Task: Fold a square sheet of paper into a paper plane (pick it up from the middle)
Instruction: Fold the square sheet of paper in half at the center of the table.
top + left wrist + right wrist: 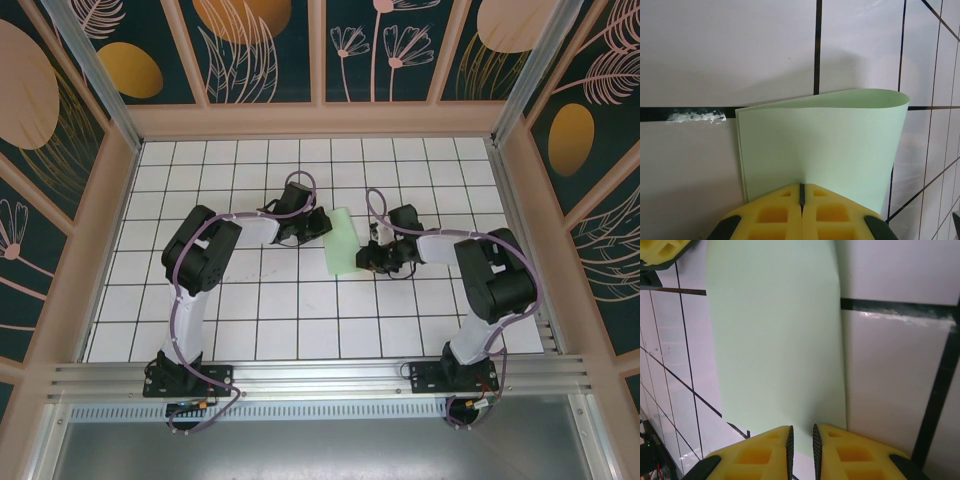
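Only the left gripper (801, 194) clamps the square sheet of paper (342, 240) mid-frame; we judge it floppy, best edge-held

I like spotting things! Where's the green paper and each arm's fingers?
green paper (820, 145): left wrist view, middle of the sheet.
left fingers (771, 215): left wrist view, two yellow pads.
right fingers (850, 456): right wrist view, two yellow pads.

A white gridded table (250, 300) carries the folded-over square sheet of paper (343, 240).
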`<action>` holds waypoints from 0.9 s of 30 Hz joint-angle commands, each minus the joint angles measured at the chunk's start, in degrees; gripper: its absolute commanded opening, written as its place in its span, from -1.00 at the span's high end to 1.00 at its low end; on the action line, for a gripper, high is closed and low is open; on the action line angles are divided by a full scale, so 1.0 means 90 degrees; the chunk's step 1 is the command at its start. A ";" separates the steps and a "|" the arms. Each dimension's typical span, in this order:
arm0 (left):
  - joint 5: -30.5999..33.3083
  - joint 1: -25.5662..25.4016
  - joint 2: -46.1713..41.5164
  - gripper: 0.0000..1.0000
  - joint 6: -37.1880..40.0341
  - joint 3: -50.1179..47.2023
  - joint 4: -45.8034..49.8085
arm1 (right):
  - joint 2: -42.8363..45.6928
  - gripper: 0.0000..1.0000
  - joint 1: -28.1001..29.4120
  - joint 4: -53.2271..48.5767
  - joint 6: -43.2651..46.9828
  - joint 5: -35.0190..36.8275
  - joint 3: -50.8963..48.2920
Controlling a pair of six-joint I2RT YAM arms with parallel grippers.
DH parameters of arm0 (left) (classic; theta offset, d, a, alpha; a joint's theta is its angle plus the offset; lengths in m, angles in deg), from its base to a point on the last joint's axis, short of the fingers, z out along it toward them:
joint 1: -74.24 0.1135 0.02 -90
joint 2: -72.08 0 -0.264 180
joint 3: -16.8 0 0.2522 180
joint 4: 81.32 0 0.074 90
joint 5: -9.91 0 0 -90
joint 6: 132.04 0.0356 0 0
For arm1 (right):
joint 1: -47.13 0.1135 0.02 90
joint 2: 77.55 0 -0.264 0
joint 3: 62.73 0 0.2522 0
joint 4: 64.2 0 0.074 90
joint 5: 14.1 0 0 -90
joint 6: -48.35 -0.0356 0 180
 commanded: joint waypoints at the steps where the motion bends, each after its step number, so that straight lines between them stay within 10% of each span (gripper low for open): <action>1: 0.0912 -0.0015 0.0906 0.85 0.0252 -0.0440 0.1168 | 0.0300 0.58 0.0054 -0.0364 -0.0179 0.0107 -0.0082; 27: 0.0799 -0.0014 0.0847 0.86 0.0485 -0.0395 0.1241 | -0.0635 0.61 0.0185 0.0290 -0.0240 0.0403 0.0396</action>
